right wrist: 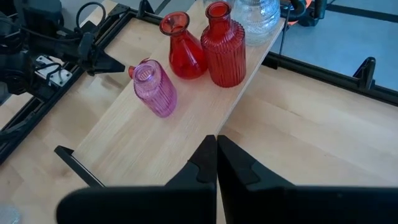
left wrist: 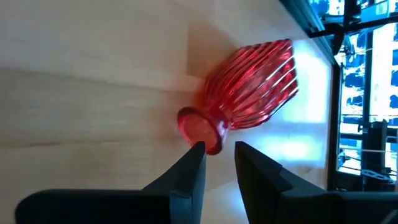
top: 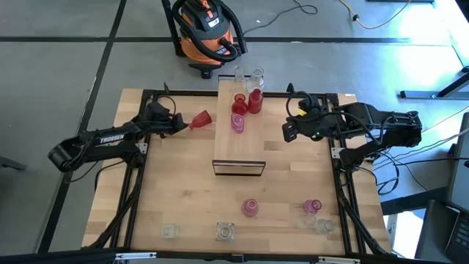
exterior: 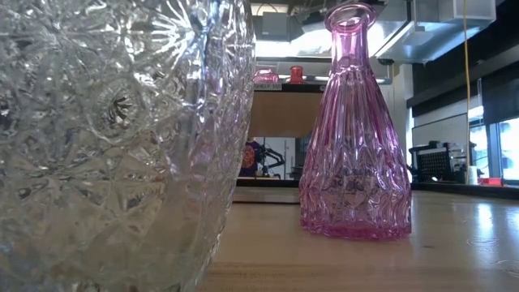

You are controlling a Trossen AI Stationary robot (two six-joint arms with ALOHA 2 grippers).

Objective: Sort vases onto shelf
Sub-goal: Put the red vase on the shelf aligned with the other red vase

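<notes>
Lying on its side left of centre in the high view, the red vase (top: 201, 119) sits at the left gripper (left wrist: 219, 149), jaws parted, apparently not clamping; regrip the neck squarely before lifting to the shelf (top: 229, 147). Right gripper (right wrist: 216, 144) clenched, empty

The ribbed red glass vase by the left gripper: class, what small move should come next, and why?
Probably move the left gripper onto the ribbed red glass vase's neck and close it. The left gripper has its parted fingertips just short of the vase's rim, the vase is tilted, and it sits just short of the shelf's left edge, where red vases already stand.
</notes>
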